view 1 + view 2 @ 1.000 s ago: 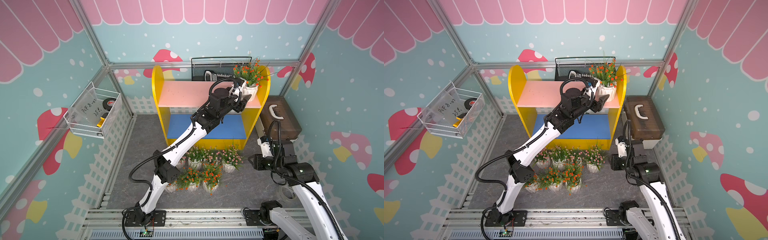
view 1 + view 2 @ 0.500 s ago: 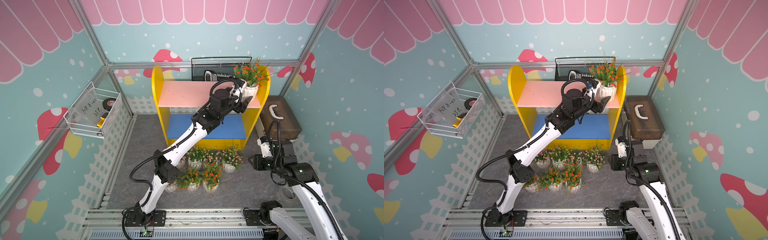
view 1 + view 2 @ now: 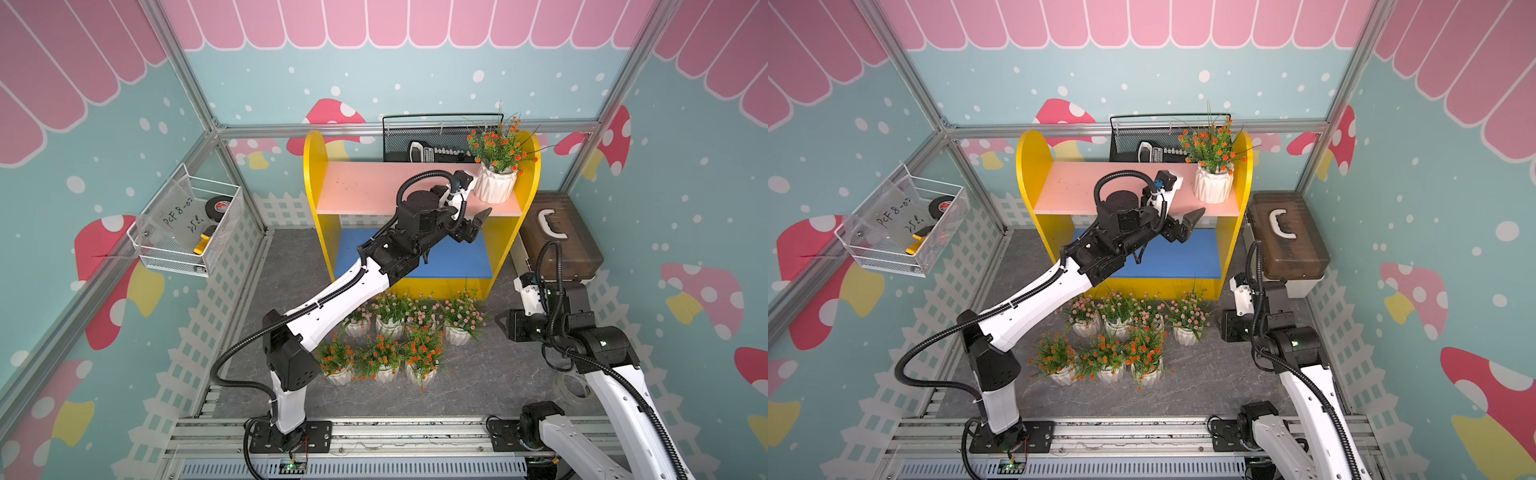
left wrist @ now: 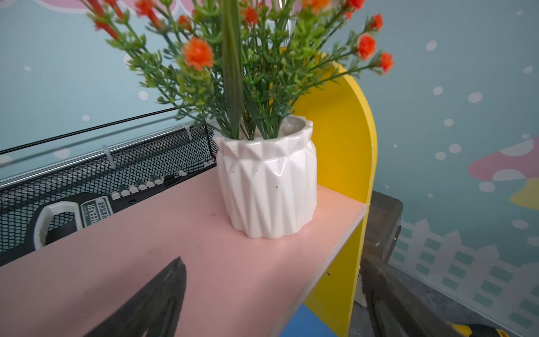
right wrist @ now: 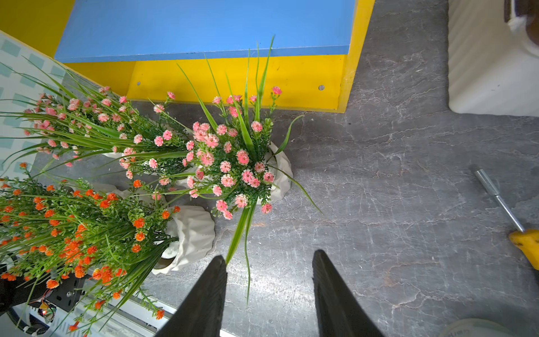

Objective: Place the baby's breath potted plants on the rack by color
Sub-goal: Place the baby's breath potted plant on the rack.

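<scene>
Grey worktop in both top views: seven potted plants stand by the rack, an orange-flowered pot sits on its pink shelf, and my left gripper is just short of it. Left wrist view: I see the jaws spread wide and empty. Right wrist view: my right gripper is parted and empty beside a pink-flowered plant.

Rack layout.
1 plant on the upper shelf, right end; on the floor before the rack, a row of 4, then a row of 3.
</scene>
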Robot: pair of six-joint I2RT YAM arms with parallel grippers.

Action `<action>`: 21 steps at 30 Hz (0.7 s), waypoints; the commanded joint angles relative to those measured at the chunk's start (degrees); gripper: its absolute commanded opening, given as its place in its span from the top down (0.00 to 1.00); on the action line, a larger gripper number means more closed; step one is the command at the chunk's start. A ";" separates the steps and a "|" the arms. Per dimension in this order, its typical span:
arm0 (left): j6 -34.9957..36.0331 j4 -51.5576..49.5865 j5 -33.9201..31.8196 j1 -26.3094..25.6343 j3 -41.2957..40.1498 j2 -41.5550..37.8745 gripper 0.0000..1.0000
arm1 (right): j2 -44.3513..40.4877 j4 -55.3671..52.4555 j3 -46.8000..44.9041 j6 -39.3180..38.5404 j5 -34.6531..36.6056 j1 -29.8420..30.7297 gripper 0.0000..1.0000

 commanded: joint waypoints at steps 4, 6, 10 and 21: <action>1.93 3.98 -2.11 -1.62 -14.43 -11.97 0.08 | 0.38 -0.80 2.44 -0.77 -4.87 0.12 0.52; 1.50 4.34 -2.59 -1.90 -19.85 -16.07 0.08 | 0.29 -0.38 2.15 -0.66 -5.44 0.57 0.52; 0.28 4.65 -4.44 -2.65 -29.49 -24.12 0.08 | 0.30 0.91 1.40 -0.17 -6.93 2.06 0.51; -4.98 0.23 -11.27 -4.52 -48.60 -41.49 0.08 | 0.78 5.51 -1.65 5.04 -2.72 16.59 0.51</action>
